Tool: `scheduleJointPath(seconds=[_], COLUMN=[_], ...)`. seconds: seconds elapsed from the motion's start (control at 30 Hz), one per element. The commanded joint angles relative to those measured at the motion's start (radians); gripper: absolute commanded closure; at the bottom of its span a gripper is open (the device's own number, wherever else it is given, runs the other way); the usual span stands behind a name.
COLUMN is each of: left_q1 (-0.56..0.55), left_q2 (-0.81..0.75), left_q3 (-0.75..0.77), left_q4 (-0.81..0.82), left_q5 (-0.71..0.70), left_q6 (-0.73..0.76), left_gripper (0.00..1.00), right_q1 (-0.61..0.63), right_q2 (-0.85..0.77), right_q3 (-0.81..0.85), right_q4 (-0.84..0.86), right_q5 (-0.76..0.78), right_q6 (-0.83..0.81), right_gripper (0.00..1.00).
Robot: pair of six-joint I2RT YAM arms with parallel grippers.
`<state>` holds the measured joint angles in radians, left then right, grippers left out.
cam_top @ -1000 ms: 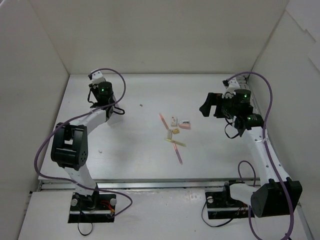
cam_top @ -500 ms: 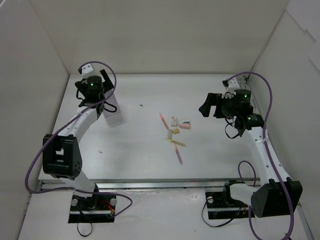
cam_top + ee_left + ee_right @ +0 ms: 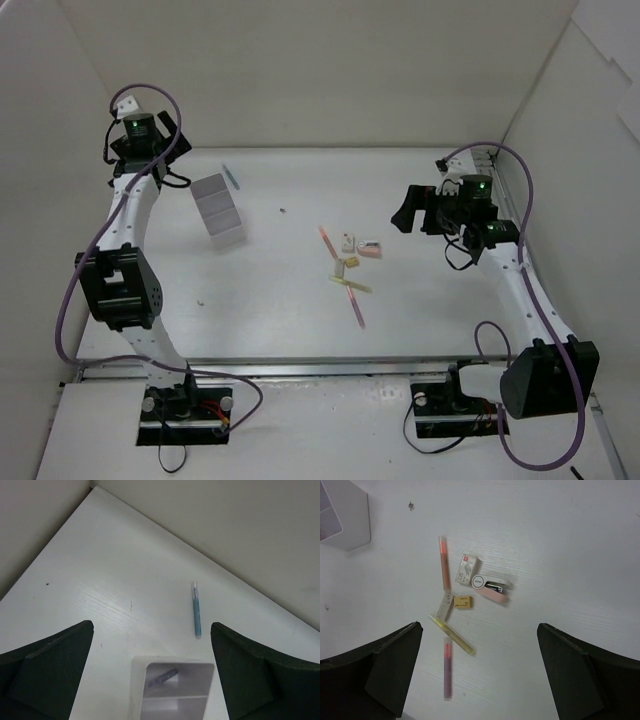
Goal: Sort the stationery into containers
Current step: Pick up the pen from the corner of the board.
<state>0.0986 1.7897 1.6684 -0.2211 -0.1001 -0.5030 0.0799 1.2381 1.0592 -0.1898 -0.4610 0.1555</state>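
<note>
The white organizer [image 3: 218, 210] stands at the back left, and a small bluish-purple item [image 3: 162, 676] lies in its end compartment [image 3: 172, 680]. Just behind it a blue pen [image 3: 232, 177] [image 3: 196, 612] rests on the table. My left gripper [image 3: 165, 145] [image 3: 152, 626] is open and empty, raised near the back-left corner. At the table's middle lie two pink pens [image 3: 444, 569] [image 3: 447, 667], a yellow pen [image 3: 452, 635], a white eraser [image 3: 466, 570], a pink stapler [image 3: 492, 587], a yellow eraser [image 3: 462, 601] and a white block [image 3: 443, 606]. My right gripper [image 3: 410, 208] [image 3: 479, 626] hovers open to their right.
White walls close in the table on the left, back and right. A dark speck [image 3: 283, 211] lies between the organizer and the middle cluster, and a pale speck [image 3: 201, 301] sits near the left arm.
My left gripper opened and drew up and back toward the far-left corner, uncovering the organizer and the blue pen. The right gripper shifted slightly to the left.
</note>
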Motion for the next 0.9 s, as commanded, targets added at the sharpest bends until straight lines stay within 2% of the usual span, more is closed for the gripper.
scheduleJointPath(seconds=[0.0,0.07,0.13,0.2,0.4,0.53,0.67,0.83,0.87], left_q1=[0.021,0.021,0.021,0.021,-0.011,-0.011,0.001,0.052,0.052], left_q2=[0.135,0.227,0.304,0.342,0.359,0.359,0.341,0.262,0.24], left_q3=[0.184,0.275,0.356,0.384,0.33,0.317,0.317,0.275,0.257], left_q4=[-0.152,-0.182,-0.213,-0.219,-0.175,-0.164,-0.169,-0.179,-0.175], left_q5=[0.056,0.059,0.121,0.166,0.145,0.154,0.148,0.142,0.143], left_q6=[0.02,0.035,0.044,0.044,0.058,0.058,0.057,0.02,0.018], left_gripper=[0.01,0.01,0.01,0.01,0.0,0.01,0.01,0.01,0.01], right_q1=[0.012,0.014,0.021,0.023,0.029,0.055,0.129,0.242,0.257], right_q2=[0.009,0.009,0.006,0.004,0.018,0.086,0.242,0.496,0.593], right_q3=[0.058,0.065,0.067,0.065,0.073,0.12,0.229,0.522,0.566], right_q4=[0.018,0.01,0.004,-0.003,-0.019,-0.02,-0.02,-0.025,-0.026], right_q5=[-0.03,-0.03,-0.024,-0.013,0.01,0.022,0.08,0.156,0.168], right_q6=[0.009,0.009,0.007,0.009,0.006,-0.007,-0.034,-0.021,-0.022], right_gripper=[0.02,0.02,0.02,0.02,0.02,0.02,0.02,0.02,0.02])
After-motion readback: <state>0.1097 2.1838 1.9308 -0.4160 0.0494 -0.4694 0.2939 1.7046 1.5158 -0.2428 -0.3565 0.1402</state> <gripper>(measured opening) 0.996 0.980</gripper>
